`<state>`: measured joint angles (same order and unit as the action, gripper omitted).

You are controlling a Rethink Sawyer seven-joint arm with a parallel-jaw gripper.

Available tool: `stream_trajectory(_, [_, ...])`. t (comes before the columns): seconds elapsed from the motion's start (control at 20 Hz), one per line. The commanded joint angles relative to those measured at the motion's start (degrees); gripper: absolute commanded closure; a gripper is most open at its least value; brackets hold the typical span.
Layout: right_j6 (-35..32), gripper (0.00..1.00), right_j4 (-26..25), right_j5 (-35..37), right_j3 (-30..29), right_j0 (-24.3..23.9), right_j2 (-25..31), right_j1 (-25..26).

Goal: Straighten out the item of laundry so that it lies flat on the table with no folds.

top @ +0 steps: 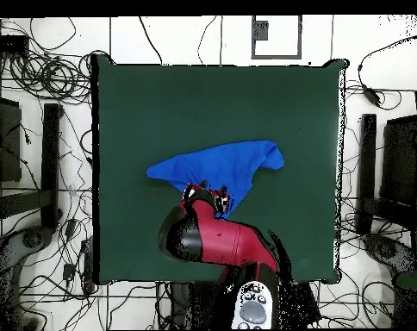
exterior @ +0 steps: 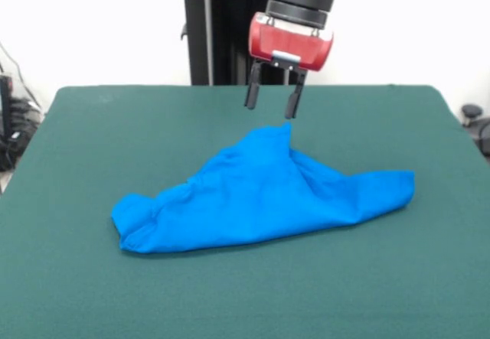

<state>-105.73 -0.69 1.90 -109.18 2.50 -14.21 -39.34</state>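
The item of laundry (exterior: 260, 197) is a bright blue shirt lying crumpled in a long heap on the dark green table (exterior: 92, 140), with a raised peak near its middle and folds along its lower left edge. No print shows on it. My gripper (exterior: 271, 102) hangs open just above that peak, its two dark fingers apart with nothing between them and clear of the cloth. Seen from above, the item of laundry (top: 225, 168) spreads across the table (top: 143, 103), and the gripper (top: 206, 195) sits over its edge closest to the robot.
Cables and black stands (top: 50, 164) surround the table on the floor. The red arm (top: 225, 241) reaches in over the table's base-side edge.
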Motion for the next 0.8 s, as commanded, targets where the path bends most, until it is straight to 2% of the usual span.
stream_trajectory(0.05, [-14.71,0.00,3.85,-3.46,-3.86,1.36,1.95,2.46])
stream_trajectory(0.8, [-15.23,0.00,9.96,-4.78,-3.37,6.96,-0.94,5.08])
